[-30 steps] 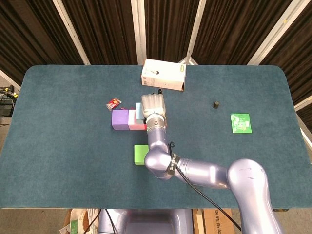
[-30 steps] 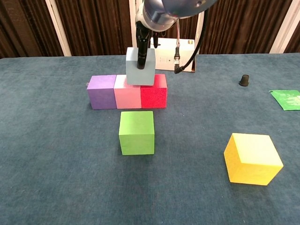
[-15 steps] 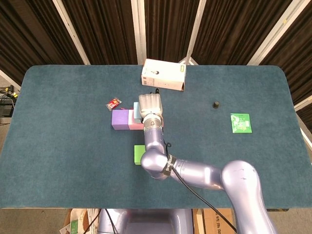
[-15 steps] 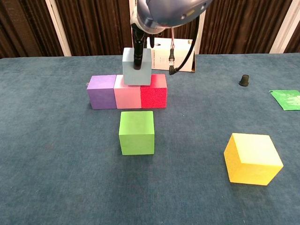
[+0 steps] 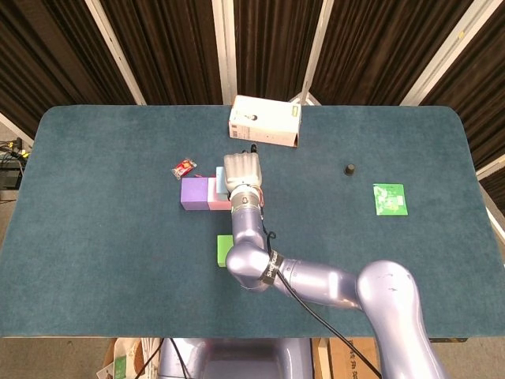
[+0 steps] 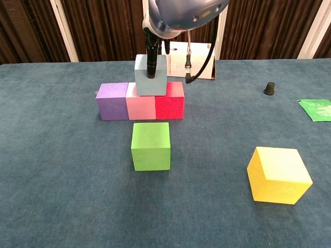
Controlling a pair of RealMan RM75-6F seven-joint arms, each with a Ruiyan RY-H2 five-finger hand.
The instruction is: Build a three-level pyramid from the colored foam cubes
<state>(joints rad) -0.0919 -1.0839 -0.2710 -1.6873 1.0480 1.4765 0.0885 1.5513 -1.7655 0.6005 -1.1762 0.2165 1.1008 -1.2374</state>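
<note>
The right hand [image 5: 241,172] pinches the grey-blue cube [image 6: 150,75], with one dark finger [image 6: 151,64] running down the cube's front face, and over the last second it has carried the cube a little leftward and settled it lower, so that it now hangs over the pink cube [image 6: 140,107], reaching slightly over the seam with the red cube [image 6: 169,106] (whether it already rests on them or hovers just above cannot be told). The purple cube [image 6: 111,101] closes the row on the left, all three touching, so the bottom level looks done and the second level is just being started; my guess is that release comes next, once the cube sits flat. The green cube [image 6: 150,145] lies just in front of the row and the yellow cube [image 6: 278,174] well apart to the right, both waiting. The chest view shows the finger on the cube and the yellow cube, which the head view lacks; the head view, looking down, shows the back of the hand, the small red packet [image 5: 184,166] behind the purple cube, and the white box [image 5: 264,121] at the far edge. The left hand appears in neither view.
</note>
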